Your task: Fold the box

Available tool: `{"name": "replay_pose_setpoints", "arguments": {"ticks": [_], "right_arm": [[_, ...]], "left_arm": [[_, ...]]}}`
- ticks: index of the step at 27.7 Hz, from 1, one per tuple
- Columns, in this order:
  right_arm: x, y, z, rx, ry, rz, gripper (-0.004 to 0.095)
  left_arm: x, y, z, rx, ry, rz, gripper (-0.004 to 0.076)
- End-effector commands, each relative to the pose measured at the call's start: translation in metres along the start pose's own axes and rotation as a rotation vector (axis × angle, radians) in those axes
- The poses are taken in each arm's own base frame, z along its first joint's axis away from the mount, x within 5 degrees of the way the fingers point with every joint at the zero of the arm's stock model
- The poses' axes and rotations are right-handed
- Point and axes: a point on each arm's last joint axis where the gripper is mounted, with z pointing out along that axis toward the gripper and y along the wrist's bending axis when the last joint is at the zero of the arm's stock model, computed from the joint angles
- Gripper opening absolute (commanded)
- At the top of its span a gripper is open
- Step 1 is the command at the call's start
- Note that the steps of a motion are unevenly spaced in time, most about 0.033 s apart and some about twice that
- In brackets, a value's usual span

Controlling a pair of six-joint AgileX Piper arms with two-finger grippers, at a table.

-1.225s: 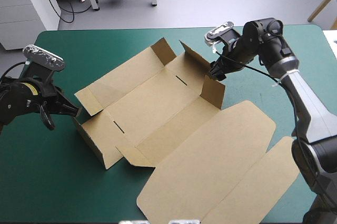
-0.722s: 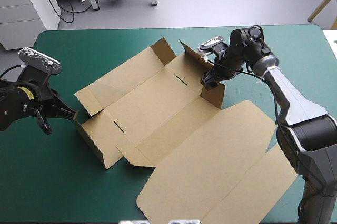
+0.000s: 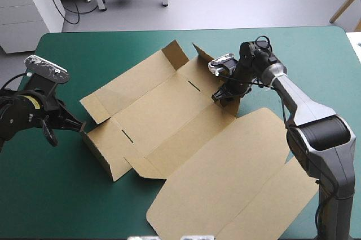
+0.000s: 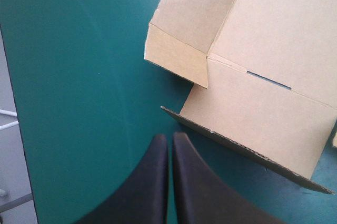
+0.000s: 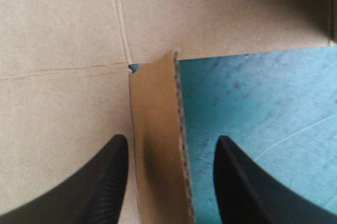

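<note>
The brown box [image 3: 169, 110] lies partly formed mid-table, its big lid [image 3: 237, 178] flat toward the front right. My right gripper [image 3: 223, 94] is open astride the raised end flap [image 3: 228, 98] at the box's far right corner. In the right wrist view that flap [image 5: 158, 161] stands edge-on between the black fingers [image 5: 105, 182], nearer the one over the box floor. My left gripper [image 3: 80, 123] is shut with nothing in it, tips well above the raised left end wall [image 3: 98, 150]. Seen from the left wrist, the shut gripper [image 4: 170, 139] sits just short of the wall's edge [image 4: 237, 140].
The box's far side flaps [image 3: 175, 54] stand up near the table's far edge. Bare teal-green cover [image 3: 51, 195] lies at the front left and along the far right. A white cabinet [image 3: 28, 3] stands off the table's far left corner.
My right gripper has swung down and toward the box's middle, coming astride the right end flap. The left gripper has barely shifted above the left wall.
</note>
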Motion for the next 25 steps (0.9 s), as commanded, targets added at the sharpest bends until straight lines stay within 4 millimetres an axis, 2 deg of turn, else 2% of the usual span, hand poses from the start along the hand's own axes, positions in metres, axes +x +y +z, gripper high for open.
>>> {"name": "replay_pose_setpoints", "arguments": {"ticks": [1,2,4,14,25], "right_arm": [[-0.0023,0.0033,-0.0298,0.014,-0.085,-0.012,0.0229],[-0.0023,0.0033,-0.0298,0.014,-0.085,-0.012,0.0121],[-0.0023,0.0033,-0.0298,0.014,-0.085,-0.012,-0.0018],[-0.0026,0.0033,-0.0302,0.017,-0.086,-0.058,-0.0019],[-0.0044,0.0029,-0.033,0.036,-0.095,-0.306,-0.0019]], "left_arm": [[0.0019,0.0022,-0.0112,-0.01,-0.005,-0.013,0.0014],[0.0019,0.0022,-0.0112,-0.01,-0.005,-0.013,0.0014],[0.0019,0.0022,-0.0112,-0.01,-0.005,-0.013,0.0015],[0.0028,0.002,-0.0112,-0.008,0.005,-0.013,0.0014],[0.0028,0.002,-0.0112,-0.008,0.005,0.002,0.0014]]}}
